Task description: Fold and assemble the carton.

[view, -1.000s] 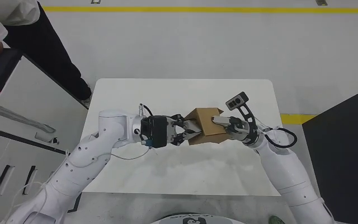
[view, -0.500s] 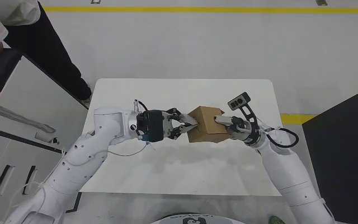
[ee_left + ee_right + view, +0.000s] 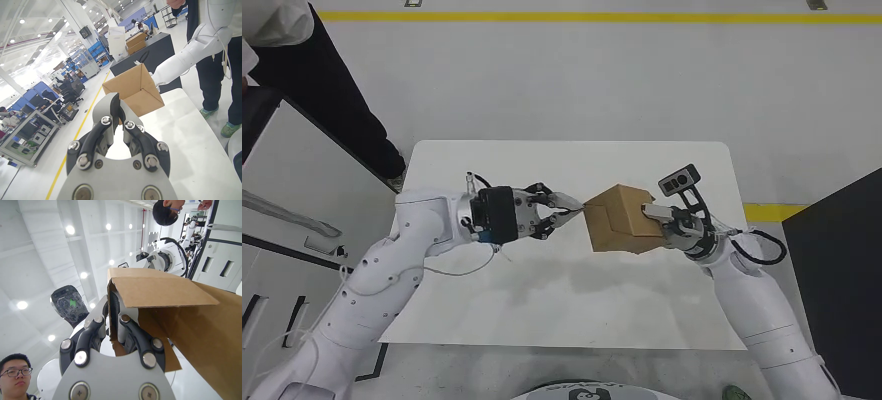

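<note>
Gripping the carton (image 3: 624,218) by its right wall, the right end effector (image 3: 654,216) is clamped tight, box tilted over the worktop (image 3: 542,290), centre-right. Left end effector (image 3: 572,208), pinched almost closed and empty, sits just left: carton lies straight ahead, rightward.

**Plain brown card, white table**

The carton (image 3: 622,215) is a plain, even brown cardboard, slightly darker inside. The table (image 3: 542,300) is white. The left gripper (image 3: 118,106) and right gripper (image 3: 113,308) are silver-grey metal with black links and black pads. The floor (image 3: 572,90) is pale grey, crossed by a yellow line (image 3: 542,16).
</note>
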